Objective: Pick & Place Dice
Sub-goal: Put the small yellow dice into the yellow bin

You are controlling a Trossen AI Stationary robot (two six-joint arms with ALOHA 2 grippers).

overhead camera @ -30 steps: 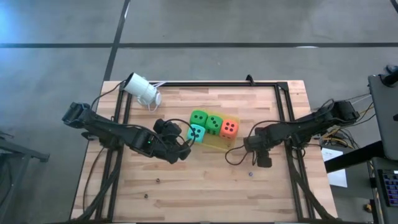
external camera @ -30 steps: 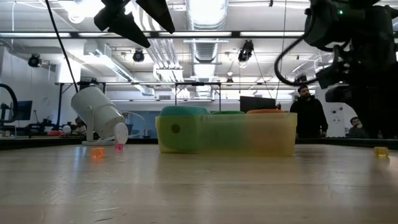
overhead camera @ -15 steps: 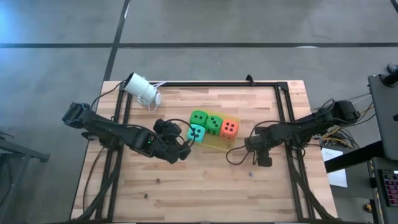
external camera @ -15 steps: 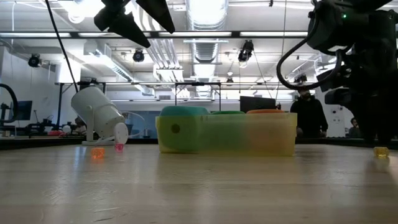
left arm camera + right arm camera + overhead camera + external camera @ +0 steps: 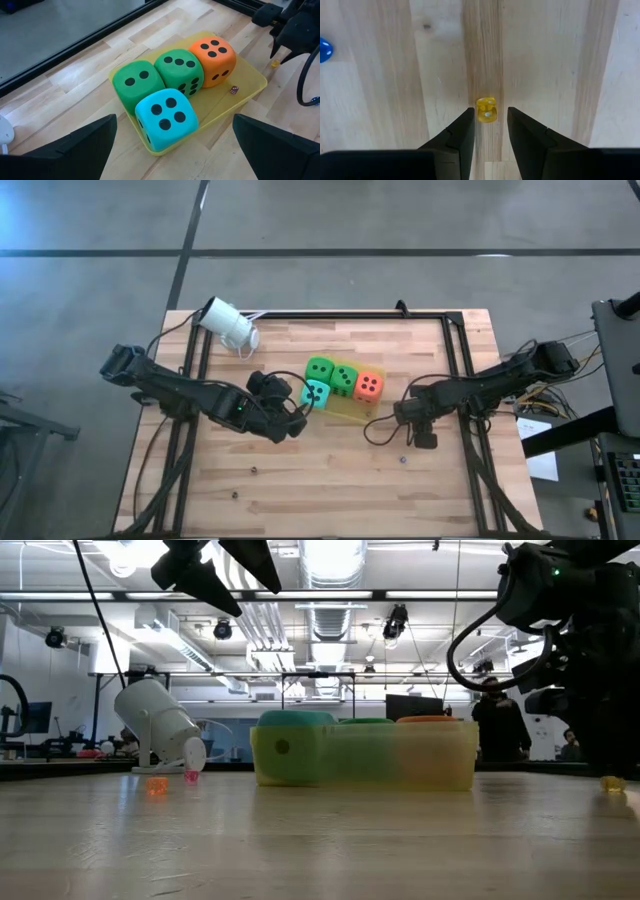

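Four soft dice sit in a shallow yellow tray (image 5: 252,90): two green (image 5: 137,85) (image 5: 180,70), one teal (image 5: 165,117) and one orange-red (image 5: 212,52). My left gripper (image 5: 293,418) hovers open just left of the tray, facing the teal die (image 5: 316,393). My right gripper (image 5: 491,110) points down at the table to the right of the tray, open. Its fingers stand on either side of a tiny yellow die (image 5: 486,110) lying on the wood, and I see no contact.
A white cylinder-shaped camera (image 5: 228,325) lies at the far left corner. Tiny dice are scattered about: a dark red one in the tray (image 5: 233,90), orange (image 5: 157,785) and pink (image 5: 191,777) ones, and a blue bead (image 5: 324,50). A black frame (image 5: 455,330) borders the table.
In the low view my right arm has crept slightly toward the table's right edge and a little lower over the tiny yellow die. The left arm and the soft dice have stayed still.
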